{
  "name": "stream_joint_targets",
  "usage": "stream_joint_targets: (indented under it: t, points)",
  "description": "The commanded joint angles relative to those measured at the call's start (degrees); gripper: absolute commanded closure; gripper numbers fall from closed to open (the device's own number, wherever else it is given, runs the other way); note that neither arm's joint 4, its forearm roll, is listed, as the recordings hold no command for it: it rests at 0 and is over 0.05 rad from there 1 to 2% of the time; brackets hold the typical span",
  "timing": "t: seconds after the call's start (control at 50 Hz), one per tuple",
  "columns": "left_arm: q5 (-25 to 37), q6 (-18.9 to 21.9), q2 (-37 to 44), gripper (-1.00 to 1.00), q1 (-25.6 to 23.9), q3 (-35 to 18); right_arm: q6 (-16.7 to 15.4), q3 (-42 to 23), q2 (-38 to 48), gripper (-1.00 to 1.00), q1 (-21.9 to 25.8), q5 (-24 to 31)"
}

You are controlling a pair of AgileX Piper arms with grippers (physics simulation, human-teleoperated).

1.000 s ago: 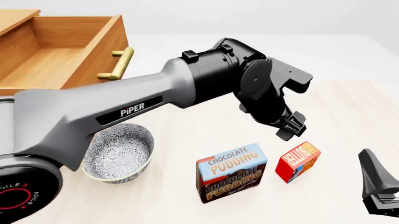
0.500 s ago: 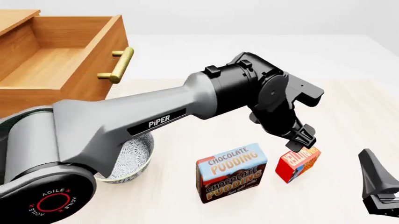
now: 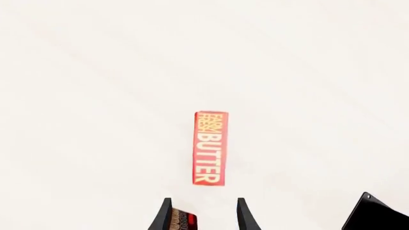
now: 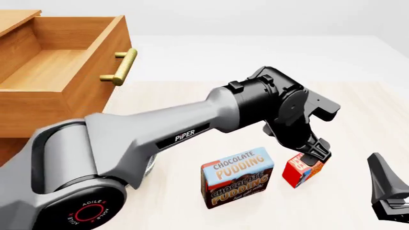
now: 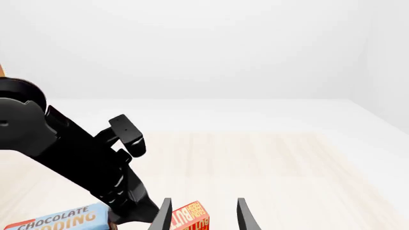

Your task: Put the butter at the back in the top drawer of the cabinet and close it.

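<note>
A: Your left gripper (image 4: 317,152) is still above the butter (image 4: 305,170). In the left wrist view the 2 fingers (image 3: 244,215) stand apart with a gap about as wide as the box's narrow face, so the jaws are open and nothing is clamped. Whether the tips touch the box in the front view, I cannot tell.

B: And your right gripper (image 5: 203,214)?

A: Parted as well, holding nothing. It hangs low near the right edge of the tabletop (image 4: 357,110), near the front corner, and looks toward the butter and the black wrist of the left arm.

B: Where is the butter itself?

A: Standing on the tabletop toward the front right, its red top face up, lettering reading BUTTER. The Chocolate Pudding box (image 4: 238,176) stands upright just beside it on the left, apart from it.

B: Containers?

A: The top drawer (image 4: 61,67) of the cabinet (image 4: 19,124) is pulled out at the back left corner, brass handle (image 4: 120,66) facing right; the part of its inside you can see holds nothing. A patterned bowl (image 4: 152,165) is mostly hidden behind your left arm.
</note>
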Motion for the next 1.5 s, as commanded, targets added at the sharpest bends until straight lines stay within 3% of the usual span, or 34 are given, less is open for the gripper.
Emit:
stream_joint_targets:
  t: [0.02, 0.46, 1.5]
  points:
    - [0.39, -0.4, 1.69, -1.0, -0.27, -1.31, 0.0, 0.0, 0.0, -1.0, 0.0, 0.0]
    - [1.17, 0.05, 4.12, -1.0, 0.01, -3.53, 0.0, 0.0, 0.0, -1.0, 0.0, 0.0]
    - [6.22, 0.73, 12.14, -1.0, -0.88, -15.08, 0.0, 0.0, 0.0, -1.0, 0.0, 0.0]
